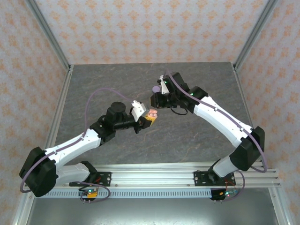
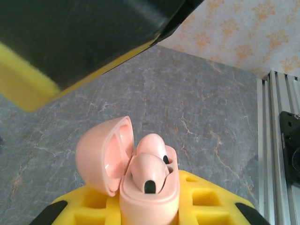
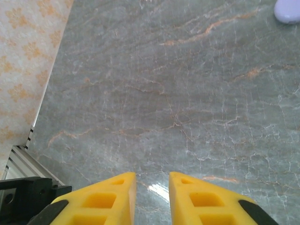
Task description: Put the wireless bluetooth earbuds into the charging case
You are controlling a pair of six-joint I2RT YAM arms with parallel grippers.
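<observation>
Item: pink charging case (image 2: 150,201), raised off the table (image 3: 164,93) over its middle, between the two arms.
Holder: left gripper (image 1: 149,116), jaws clamped on the lower body of the case with a yellow finger on each side. The grip sat low, probably to leave the open top free.
Lid: lid (image 2: 101,152) was swung open to the left, its inner hollow bare.
Contents: two pink earbuds (image 2: 151,146) sat side by side in the case, their rounded heads standing above the rim. The nearer one showed a dark oval patch. Whether both were pressed fully home could not be told.
Second tool: right gripper (image 3: 152,187), jaws a narrow gap apart with nothing between them, facing bare table. From above it stood close to the left gripper, just beyond the case.
Overhang: a black-and-yellow finger (image 2: 28,89), taken to be the right gripper's, hung above the open case without touching it.
Reason for pose: the case was presented mouth-up toward the right arm. This was judged a shared arrangement, with one arm steadying and the other placing or pressing.
Other stock: lilac rounded item (image 1: 156,88), on the table just beyond the right gripper. It was too small to tell what it was.
Status, judged: the pink pair was in, with seating and lid closure the likely remainder.
Hazard, judged: an off-centre push could twist the small case in its pinch.
</observation>
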